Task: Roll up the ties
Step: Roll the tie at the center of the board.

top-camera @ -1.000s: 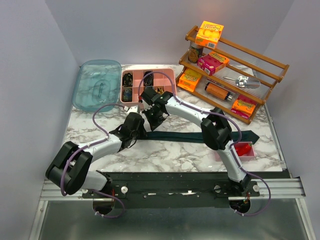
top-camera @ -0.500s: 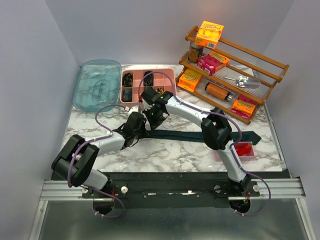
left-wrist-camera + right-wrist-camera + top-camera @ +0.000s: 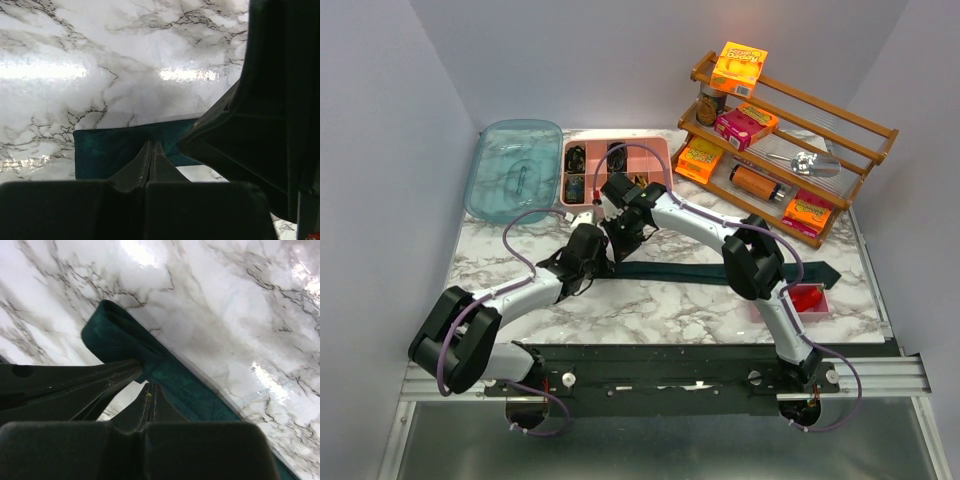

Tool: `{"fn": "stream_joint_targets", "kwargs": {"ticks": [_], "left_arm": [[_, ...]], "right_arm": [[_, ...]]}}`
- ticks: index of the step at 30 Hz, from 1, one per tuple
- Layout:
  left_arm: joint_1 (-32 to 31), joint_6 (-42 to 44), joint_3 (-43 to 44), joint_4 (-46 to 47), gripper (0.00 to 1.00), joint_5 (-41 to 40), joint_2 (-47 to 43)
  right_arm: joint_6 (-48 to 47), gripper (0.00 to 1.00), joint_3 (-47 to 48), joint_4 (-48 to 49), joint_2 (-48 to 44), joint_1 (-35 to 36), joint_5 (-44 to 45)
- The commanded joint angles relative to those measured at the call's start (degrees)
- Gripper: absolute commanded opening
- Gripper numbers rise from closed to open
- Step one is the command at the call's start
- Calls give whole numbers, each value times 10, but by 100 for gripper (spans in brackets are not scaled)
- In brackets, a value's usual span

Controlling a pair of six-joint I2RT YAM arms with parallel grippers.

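A dark teal tie (image 3: 720, 273) lies flat across the middle of the marble table, its wide end at the right (image 3: 820, 272). Its narrow left end (image 3: 112, 332) looks folded over on itself; it also shows in the left wrist view (image 3: 107, 150). My left gripper (image 3: 592, 256) is shut, its tips (image 3: 151, 146) over that end. My right gripper (image 3: 620, 236) is shut, its tips (image 3: 150, 388) at the tie's edge just behind the fold. Both grippers meet tip to tip there. I cannot tell whether either pinches fabric.
A pink compartment tray (image 3: 655, 150) with dark and yellow coils stands behind the grippers. A teal lid (image 3: 515, 180) lies at the back left. A wooden rack (image 3: 840, 125) with boxes and cans is at the back right. A small red box (image 3: 807, 298) sits near the tie's wide end.
My left arm swung out and back, but its gripper stayed over the tie's narrow end. The right gripper and the tie stayed almost still.
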Motion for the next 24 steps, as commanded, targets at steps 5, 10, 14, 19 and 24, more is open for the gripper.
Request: {"fn": "stream_joint_targets", "kwargs": {"ticks": [5, 10, 14, 19, 24], "left_arm": [[-2, 8, -5, -32, 0, -23, -17], [-2, 8, -5, -32, 0, -28, -18], [-2, 8, 1, -35, 0, -29, -18], [2, 8, 6, -41, 2, -30, -23], [18, 17, 16, -56, 25, -26, -38]], "right_arm": [[12, 1, 47, 20, 27, 1, -49], [16, 1, 42, 25, 48, 4, -52], [17, 1, 41, 29, 63, 4, -50], [17, 1, 41, 32, 73, 5, -47], [18, 1, 33, 40, 80, 4, -35]]}}
